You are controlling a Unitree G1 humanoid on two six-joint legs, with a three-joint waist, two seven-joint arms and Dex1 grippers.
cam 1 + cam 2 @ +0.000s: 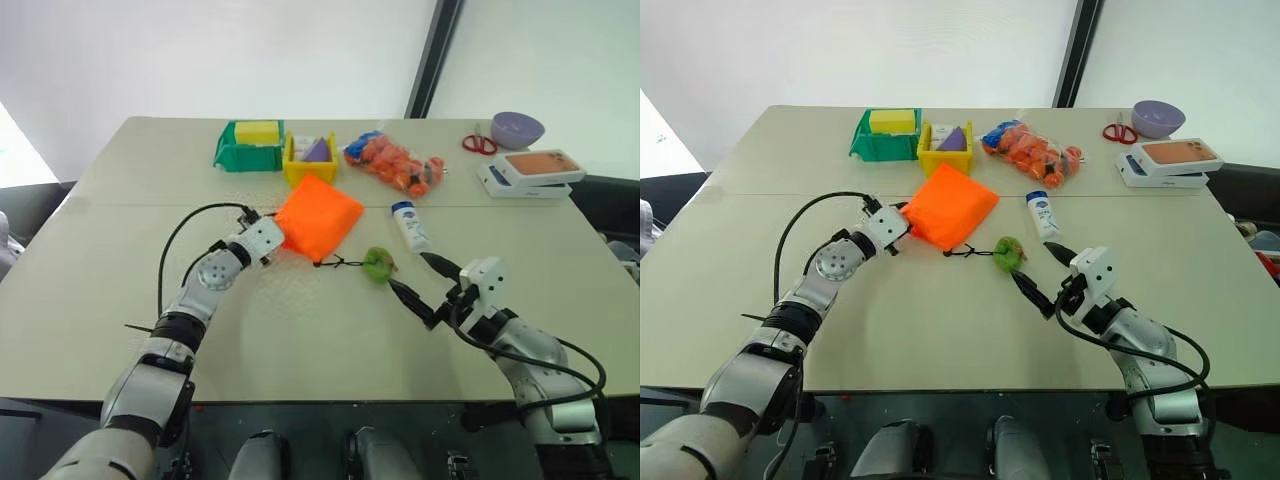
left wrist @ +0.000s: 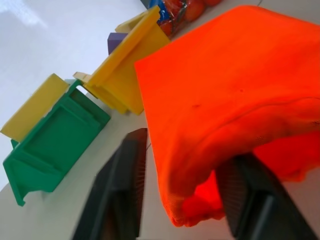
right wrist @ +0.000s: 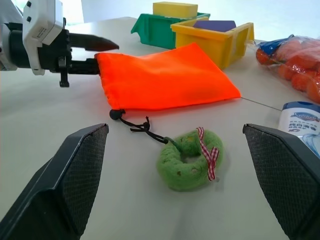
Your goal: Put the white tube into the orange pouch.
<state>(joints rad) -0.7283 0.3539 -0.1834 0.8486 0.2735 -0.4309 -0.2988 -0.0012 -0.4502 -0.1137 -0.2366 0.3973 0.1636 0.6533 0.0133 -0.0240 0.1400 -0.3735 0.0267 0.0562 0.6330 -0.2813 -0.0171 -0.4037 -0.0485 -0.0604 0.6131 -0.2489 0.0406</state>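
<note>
beige table [image 1: 300, 330], white wall [image 1: 200, 50]

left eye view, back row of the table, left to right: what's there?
green bin → yellow bin → bag of orange pieces → red scissors → purple bowl

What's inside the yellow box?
A purple block sits in the yellow box, with something pale beside it. The box's walls hide whatever lies lower down.
</note>
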